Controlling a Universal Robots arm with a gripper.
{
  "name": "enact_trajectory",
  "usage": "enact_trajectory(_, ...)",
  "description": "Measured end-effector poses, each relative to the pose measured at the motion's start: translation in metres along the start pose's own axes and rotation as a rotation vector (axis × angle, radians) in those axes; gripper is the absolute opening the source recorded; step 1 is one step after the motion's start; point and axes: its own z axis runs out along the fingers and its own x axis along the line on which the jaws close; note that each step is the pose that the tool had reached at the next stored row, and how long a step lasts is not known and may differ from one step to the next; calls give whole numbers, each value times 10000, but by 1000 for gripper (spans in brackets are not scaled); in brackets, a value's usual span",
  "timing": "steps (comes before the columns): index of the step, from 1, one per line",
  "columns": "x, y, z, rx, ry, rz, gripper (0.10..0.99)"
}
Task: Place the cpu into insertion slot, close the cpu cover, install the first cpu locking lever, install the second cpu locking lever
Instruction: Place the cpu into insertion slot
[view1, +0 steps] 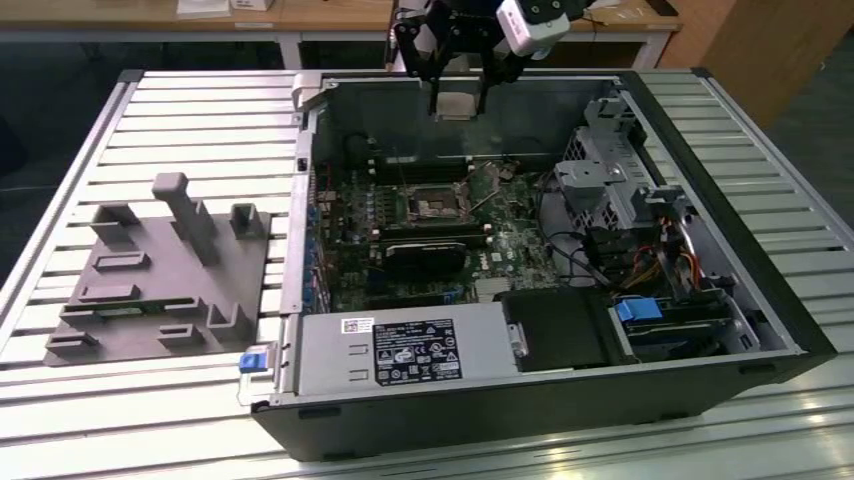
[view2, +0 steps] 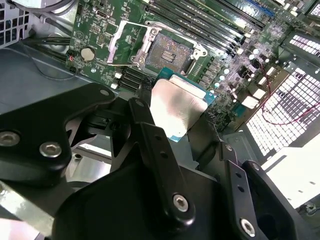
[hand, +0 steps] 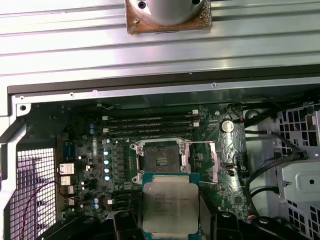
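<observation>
Black gripper (view1: 457, 98) hung over the far wall of the open black computer case (view1: 534, 420), jaws clamped on the edges of the flat silver-grey square cpu (view1: 457, 107). The silver-framed square insertion slot (view1: 434, 205) on the green board sat empty, well below the chip, nearer and slightly to the exterior view's left. In the first wrist view their edges looked roughly parallel.

cpu (view2: 179, 106) between the fingers (view2: 152, 146)
</observation>
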Motion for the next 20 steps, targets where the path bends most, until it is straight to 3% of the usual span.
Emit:
enact_trajectory(7, 0, 0, 0, 1, -6, 64, 537)
enact_trajectory(20, 0, 0, 1, -12, -70, 782, 537)
